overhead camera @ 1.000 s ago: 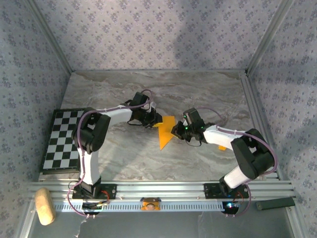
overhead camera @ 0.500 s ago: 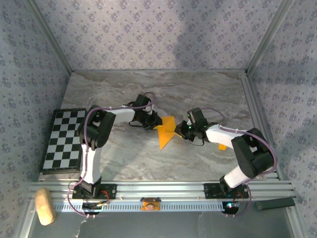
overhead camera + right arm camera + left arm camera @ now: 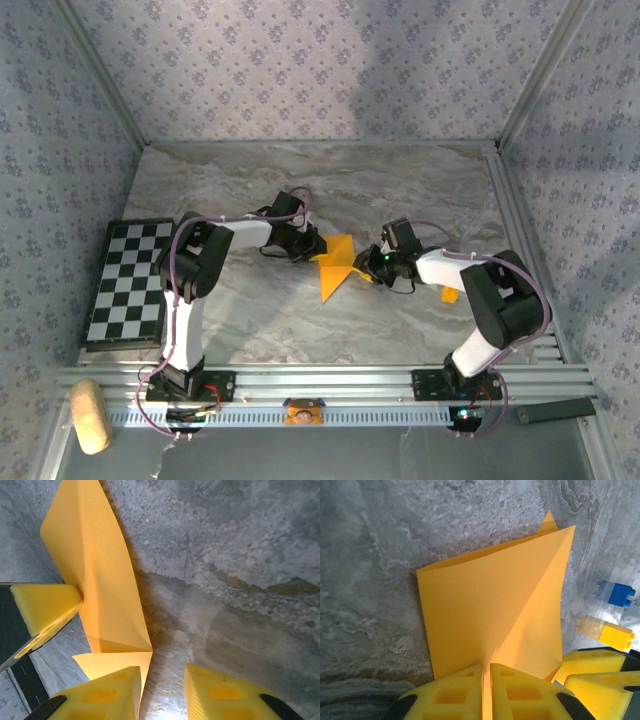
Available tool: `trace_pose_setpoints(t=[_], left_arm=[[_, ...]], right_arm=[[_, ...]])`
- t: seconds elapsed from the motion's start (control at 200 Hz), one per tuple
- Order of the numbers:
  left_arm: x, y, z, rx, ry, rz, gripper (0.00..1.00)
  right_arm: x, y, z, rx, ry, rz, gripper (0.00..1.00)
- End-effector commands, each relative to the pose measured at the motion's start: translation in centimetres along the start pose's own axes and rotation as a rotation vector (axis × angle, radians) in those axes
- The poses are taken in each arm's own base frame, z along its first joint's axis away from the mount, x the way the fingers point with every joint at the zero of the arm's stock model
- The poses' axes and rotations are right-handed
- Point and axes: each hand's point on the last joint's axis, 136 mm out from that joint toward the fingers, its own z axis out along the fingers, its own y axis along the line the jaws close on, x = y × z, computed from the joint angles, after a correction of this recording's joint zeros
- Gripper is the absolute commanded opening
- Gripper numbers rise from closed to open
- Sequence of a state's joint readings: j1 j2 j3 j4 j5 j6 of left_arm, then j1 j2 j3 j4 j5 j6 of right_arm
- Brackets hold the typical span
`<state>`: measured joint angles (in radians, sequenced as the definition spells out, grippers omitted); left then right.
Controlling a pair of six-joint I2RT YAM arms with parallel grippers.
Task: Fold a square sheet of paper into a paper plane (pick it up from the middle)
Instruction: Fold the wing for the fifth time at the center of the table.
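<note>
Yellow foam pads of the left gripper (image 3: 486, 692) are pressed tight together on the near edge of the paper (image 3: 495, 610), right at a crease, so that side is firmly pinched. The paper is a partly folded orange-yellow piece lying mid-table between the two arms, one flap raised a little off the marble. Across from it the right gripper (image 3: 162, 695) stands partly open and holds nothing: bare table shows between its jaws, and a corner of the paper sits just beside one pad. The step looks like taking hold of that free corner to carry the next fold. It would go best if the right gripper slid in low, got the corner fully between its pads before closing, and then moved slowly while the left kept the crease anchored, since paper this thin could buckle or slip out. Just past the paper a blue brick (image 3: 616, 592) and a yellow brick (image 3: 606, 632) lie near the right arm's path and might catch a swinging flap. The chequered board (image 3: 125, 285) sits well apart at the table's (image 3: 400, 190) left edge, out of the way.
</note>
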<state>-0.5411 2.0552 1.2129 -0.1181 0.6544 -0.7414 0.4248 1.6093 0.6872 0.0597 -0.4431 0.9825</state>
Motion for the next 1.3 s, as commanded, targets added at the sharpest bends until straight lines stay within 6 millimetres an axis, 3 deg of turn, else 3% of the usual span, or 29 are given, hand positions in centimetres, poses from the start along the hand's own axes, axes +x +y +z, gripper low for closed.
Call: trace_pose_setpoints(t=[0.0, 0.815, 1.294], left_arm=[[1.7, 2.6, 0.5, -0.072, 0.042, -0.037, 0.12], [1.5, 2.7, 0.7, -0.070, 0.044, -0.040, 0.11], [1.4, 2.6, 1.1, -0.047, 0.046, -0.057, 0.11]], right_arm=[[-0.6, 1.2, 0.2, -0.032, 0.009, -0.016, 0.30], [-3.1, 4.0, 1.5, -0.190, 0.083, -0.123, 0.28], [-2.7, 3.4, 2.3, -0.213, 0.198, -0.180, 0.27]])
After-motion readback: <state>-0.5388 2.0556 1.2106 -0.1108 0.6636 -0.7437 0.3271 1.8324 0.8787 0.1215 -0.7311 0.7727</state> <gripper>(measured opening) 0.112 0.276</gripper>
